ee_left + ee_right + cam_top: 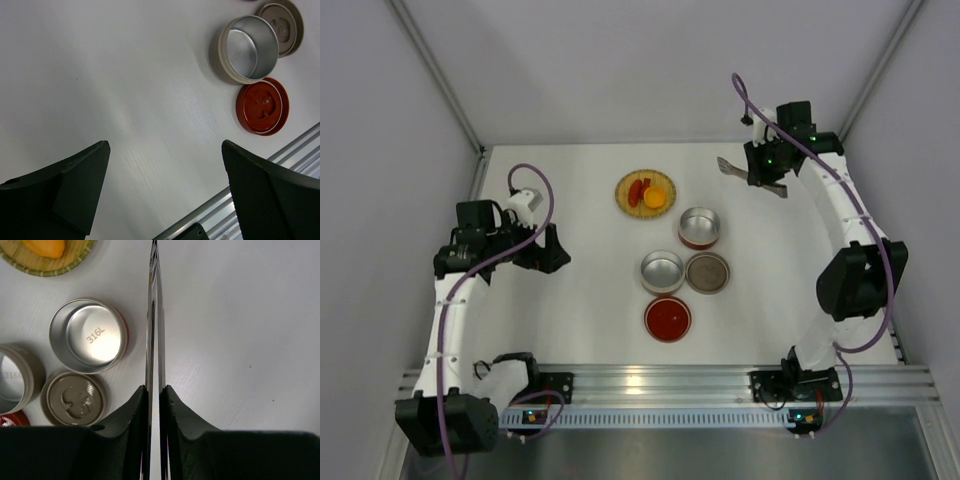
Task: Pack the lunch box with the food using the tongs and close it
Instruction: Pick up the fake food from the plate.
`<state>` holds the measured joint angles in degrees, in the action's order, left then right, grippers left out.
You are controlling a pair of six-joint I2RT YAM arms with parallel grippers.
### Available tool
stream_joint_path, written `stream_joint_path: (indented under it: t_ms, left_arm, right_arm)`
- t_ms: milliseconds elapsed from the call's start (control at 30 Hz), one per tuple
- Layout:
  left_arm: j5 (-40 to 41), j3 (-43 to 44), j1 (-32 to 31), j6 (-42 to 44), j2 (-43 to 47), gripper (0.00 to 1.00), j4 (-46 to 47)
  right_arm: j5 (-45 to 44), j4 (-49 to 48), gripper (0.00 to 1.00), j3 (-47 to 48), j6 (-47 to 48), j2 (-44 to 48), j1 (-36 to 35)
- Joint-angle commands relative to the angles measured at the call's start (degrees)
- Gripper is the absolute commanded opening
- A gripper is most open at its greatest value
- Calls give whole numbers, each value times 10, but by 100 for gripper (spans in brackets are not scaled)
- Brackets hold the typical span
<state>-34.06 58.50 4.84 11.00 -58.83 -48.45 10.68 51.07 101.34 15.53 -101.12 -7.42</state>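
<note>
The lunch box lies in parts at mid-table: an open red-sided tin [699, 227], an open beige-sided tin [662, 271], a beige lid [708, 272] and a red lid [667, 318]. The food, an orange piece [655, 198] and red pieces [637, 191], sits on a woven plate [623, 200]. At the far right, my right gripper [757, 176] is shut on the silver tongs [728, 167]. In the right wrist view the tongs' two arms [154, 315] run straight out between the fingers, pressed nearly together, past the red-sided tin [87, 335]. My left gripper [545, 250] is open and holds nothing.
The left wrist view has bare white table between the fingers [165, 145], with the beige-sided tin [248, 48] and red lid [262, 106] to the upper right. An aluminium rail [660, 380] runs along the near edge. Grey walls enclose the table.
</note>
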Motion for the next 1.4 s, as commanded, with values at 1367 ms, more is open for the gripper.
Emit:
stream_joint_path:
  t_ms: [1367]
  left_arm:
    - [-86,21,-1,-4,23,98,58]
  right_arm:
    - [58,-35,43,131,-35,-99,-176]
